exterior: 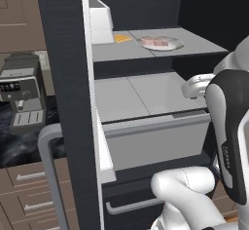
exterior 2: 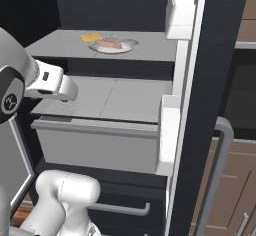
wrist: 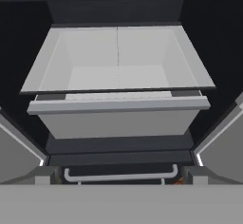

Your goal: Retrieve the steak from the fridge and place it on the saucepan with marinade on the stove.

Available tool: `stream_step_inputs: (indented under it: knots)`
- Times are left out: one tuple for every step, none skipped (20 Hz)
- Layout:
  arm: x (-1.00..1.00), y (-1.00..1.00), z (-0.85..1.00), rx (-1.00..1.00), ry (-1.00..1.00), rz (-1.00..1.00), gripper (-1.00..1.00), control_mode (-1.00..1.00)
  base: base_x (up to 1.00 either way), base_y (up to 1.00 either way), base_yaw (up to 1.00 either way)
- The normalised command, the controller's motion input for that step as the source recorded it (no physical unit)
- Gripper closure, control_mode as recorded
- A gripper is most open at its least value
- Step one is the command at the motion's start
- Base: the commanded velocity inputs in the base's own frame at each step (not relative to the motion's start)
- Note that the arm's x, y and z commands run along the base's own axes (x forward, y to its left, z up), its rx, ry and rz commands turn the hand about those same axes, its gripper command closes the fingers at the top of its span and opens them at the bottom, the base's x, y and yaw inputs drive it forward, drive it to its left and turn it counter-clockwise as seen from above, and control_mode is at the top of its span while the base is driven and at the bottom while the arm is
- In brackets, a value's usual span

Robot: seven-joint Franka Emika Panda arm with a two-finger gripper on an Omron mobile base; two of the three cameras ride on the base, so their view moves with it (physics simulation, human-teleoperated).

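**kitchenbot_fan:** So where's the gripper at? I can't make out the fingertips in the hand view, and in the left base view I only get the white hand point(exterior: 197, 85) poking out in front of the fridge point(exterior: 68, 78).

**panda_watcher:** Yeah, the tips themselves don't show clearly, but the fingers are spread as wide as they go — holding nothing, touching nothing. The hand hangs in front of the open fridge, well above the grey drawer point(wrist: 118, 116), well apart from anything on the shelves.

**kitchenbot_fan:** And going further in?

**panda_watcher:** Nearest is the bottom freezer handle point(wrist: 121, 174), then that pulled-out drawer, then the flat shelf point(exterior 2: 110, 100) above it. Up on the shelf above that sits the steak point(exterior: 158, 42) — pinkish slab lying flat on a pale round plate point(exterior: 177, 44), toward the front edge. Just beside the plate, on its left in both base views, there's a flat orange-yellow item point(exterior: 122, 38). A white door bin point(exterior 2: 181, 15) hangs on the open door nearby.

**kitchenbot_fan:** So the steak's untouched?

**panda_watcher:** Yep, on its plate, further in than the hand.
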Motion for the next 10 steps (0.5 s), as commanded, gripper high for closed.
stream_step_inputs:
  knots:
    - [0.00, 0.00, 0.00, 0.00, 0.00, 0.00, -1.00, 1.00, 0.34, -0.16, 0.00]
    - [0.00, 0.00, 0.00, 0.00, 0.00, 0.00, -1.00, 1.00, 0.22, -0.07, 0.00]
    - [0.00, 0.00, 0.00, 0.00, 0.00, 0.00, -1.00, 1.00, 0.28, -0.04, 0.00]
    - [0.00, 0.00, 0.00, 0.00, 0.00, 0.00, -1.00, 1.00, 0.26, -0.08, 0.00]
    - [0.00, 0.00, 0.00, 0.00, 0.00, 0.00, -1.00, 1.00, 0.08, -0.06, 0.00]
    - [0.00, 0.00, 0.00, 0.00, 0.00, 0.00, -1.00, 1.00, 0.00, 0.00, 0.00]
    - [0.00, 0.00, 0.00, 0.00, 0.00, 0.00, -1.00, 1.00, 0.00, 0.00, 0.00]
    - [0.00, 0.00, 0.00, 0.00, 0.00, 0.00, -1.00, -1.00, 0.00, 0.00, 0.00]
    - [0.00, 0.00, 0.00, 0.00, 0.00, 0.00, -1.00, -1.00, 0.00, 0.00, 0.00]
    - [0.00, 0.00, 0.00, 0.00, 0.00, 0.00, -1.00, -1.00, 0.00, 0.00, 0.00]
